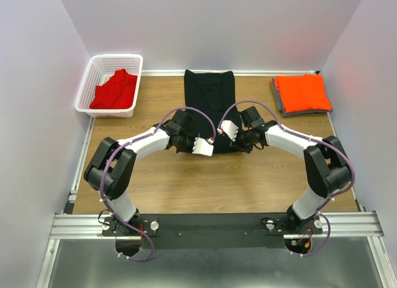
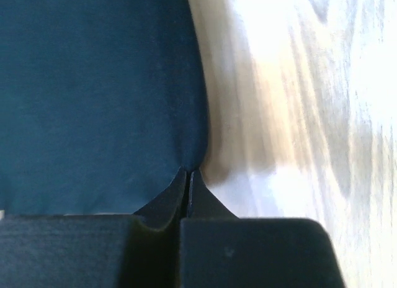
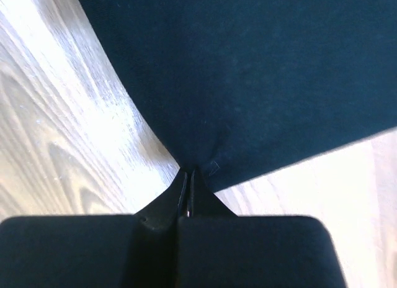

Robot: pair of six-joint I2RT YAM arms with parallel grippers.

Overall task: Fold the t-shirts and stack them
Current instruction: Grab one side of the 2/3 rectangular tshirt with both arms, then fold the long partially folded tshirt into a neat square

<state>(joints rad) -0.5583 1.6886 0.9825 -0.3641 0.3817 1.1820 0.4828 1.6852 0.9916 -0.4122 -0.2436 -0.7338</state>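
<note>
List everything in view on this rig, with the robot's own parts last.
black t-shirt: one, black, table centre, lying as a long strip toward the far edge
orange t-shirt: one, bright orange, folded, far right corner of the table
grey layer: one, grey, under the orange t-shirt, only its edges showing
red t-shirt: one, red, crumpled inside the basket
basket: one, white mesh, far left corner
table: one, brown wood, under everything
left arm and right arm: two, white and black, purple cables, bases at the near edge
left gripper: one, black, shut on the black t-shirt's near left edge
right gripper: one, black, shut on its near right corner
</note>
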